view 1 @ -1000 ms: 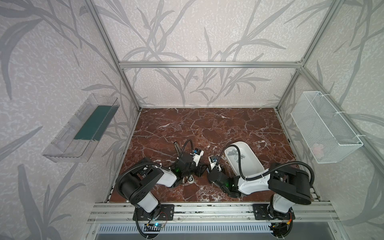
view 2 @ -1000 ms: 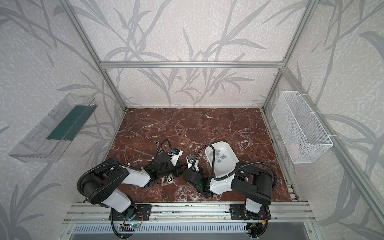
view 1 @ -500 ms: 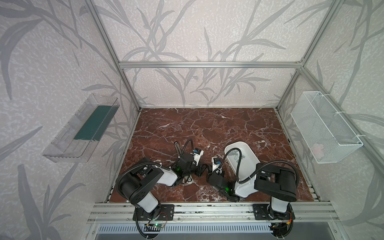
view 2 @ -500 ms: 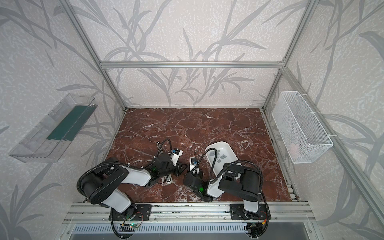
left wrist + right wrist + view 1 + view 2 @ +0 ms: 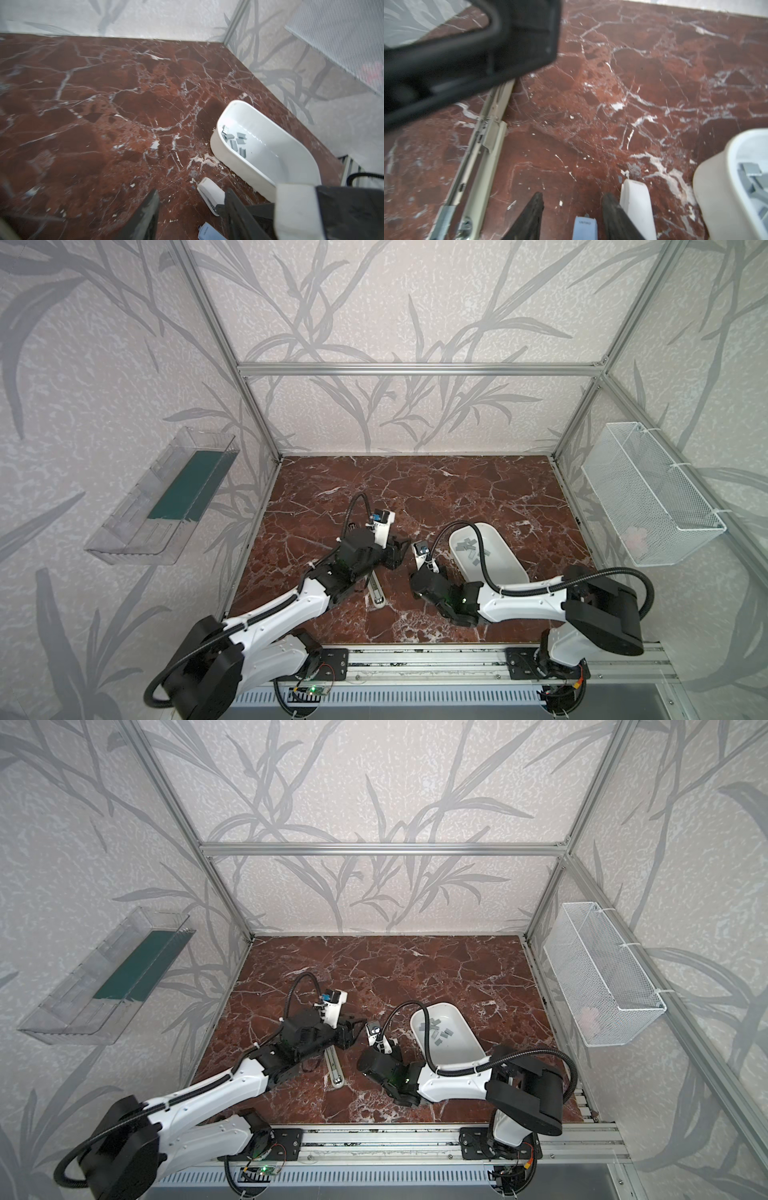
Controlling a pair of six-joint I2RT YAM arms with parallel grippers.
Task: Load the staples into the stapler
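Marble tabletop (image 5: 654,62) holds staples (image 5: 749,172) in tray (image 5: 716,187), near right claw (image 5: 573,199).

Both arms share one build: the left arm (image 5: 282,614) and right arm (image 5: 519,605) have smooth white shells between bulky black joint housings (image 5: 602,614), and a ribbed black cable (image 5: 461,524) runs along each. A small white camera (image 5: 382,523) with a blue patch sits at each wrist, and a green light (image 5: 405,1078) glows on the right arm. The left pincer (image 5: 191,190) and right pincer (image 5: 573,193) each carry two dark fingers (image 5: 532,214) — matte, tapered, wedge-shaped.
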